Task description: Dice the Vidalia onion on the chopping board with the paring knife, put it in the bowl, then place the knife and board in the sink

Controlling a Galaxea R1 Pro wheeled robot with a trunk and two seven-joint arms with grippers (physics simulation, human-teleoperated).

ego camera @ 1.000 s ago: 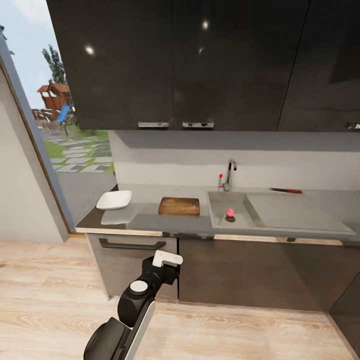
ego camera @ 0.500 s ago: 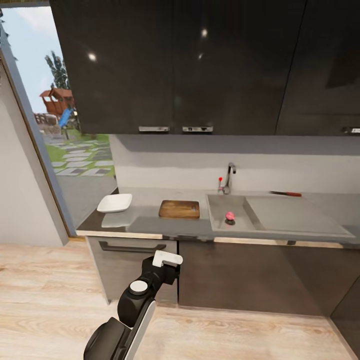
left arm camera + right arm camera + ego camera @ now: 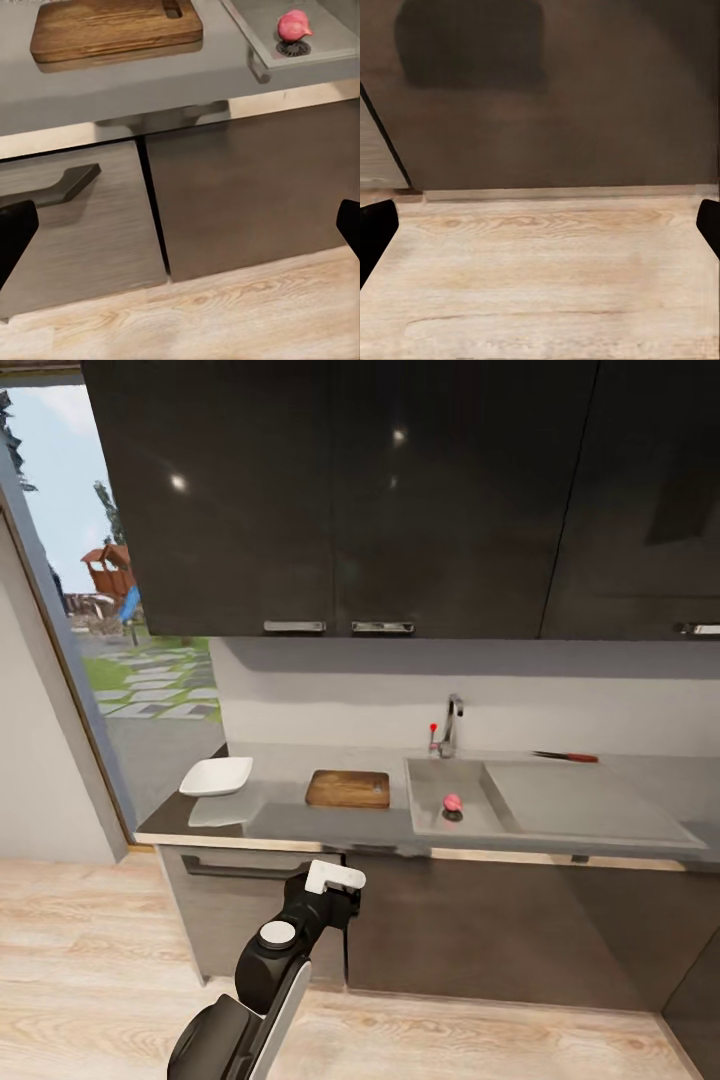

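L gripper (image 3: 180,225) open, onion (image 3: 452,802) in sink (image 3: 440,820)

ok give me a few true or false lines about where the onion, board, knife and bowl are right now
1. The Vidalia onion lies in the sink basin. True.
2. The chopping board carries diced onion. False: its top is bare.
3. The paring knife lies on the board. False: it lies on the countertop behind the drainboard, on the far side of the sink from the board.
4. The bowl stands at the countertop's window end, apart from the board. True.
5. The left gripper grips the onion. False: its fingers are spread, holding nothing, short of the cabinets.
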